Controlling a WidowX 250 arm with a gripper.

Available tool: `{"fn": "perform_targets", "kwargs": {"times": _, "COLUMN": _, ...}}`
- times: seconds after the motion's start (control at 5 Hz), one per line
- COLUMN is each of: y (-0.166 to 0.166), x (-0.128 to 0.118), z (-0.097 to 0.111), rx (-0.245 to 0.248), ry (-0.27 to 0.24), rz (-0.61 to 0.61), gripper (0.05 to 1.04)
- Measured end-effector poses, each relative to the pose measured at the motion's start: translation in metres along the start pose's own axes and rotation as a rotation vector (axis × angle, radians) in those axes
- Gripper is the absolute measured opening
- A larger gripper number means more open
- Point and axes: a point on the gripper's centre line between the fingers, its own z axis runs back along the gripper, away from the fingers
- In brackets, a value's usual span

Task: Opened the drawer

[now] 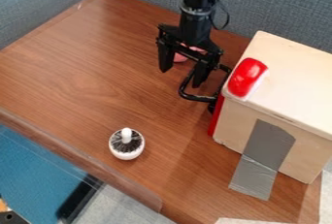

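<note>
The gripper (181,77) hangs in the upper middle, left of the wooden box, and its two fingers are spread apart. A black looped handle (196,97) sticks out from the box's left side. The right finger comes down at this handle; whether it touches cannot be told. Below the box's top edge, a narrow red strip of the drawer front (216,117) shows close against the box; most of that front is hidden from this angle.
On the wooden box (295,77) lies a red and white object (247,77), and grey tape (262,155) runs down its side. A white round brush-like item (126,145) stands near the table's front edge. Something pink (179,58) lies behind the gripper.
</note>
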Motion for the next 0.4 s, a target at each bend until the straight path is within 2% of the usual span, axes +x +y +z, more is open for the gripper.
{"fn": "perform_targets", "kwargs": {"times": 0.2, "y": 0.0, "x": 0.005, "z": -0.012, "rx": 0.001, "ry": 0.023, "rz": 0.018, "gripper": 1.001}}
{"fn": "perform_targets", "kwargs": {"times": 0.4, "y": 0.0, "x": 0.003, "z": -0.025, "rx": -0.002, "ry": 0.054, "rz": 0.024, "gripper": 0.941}}
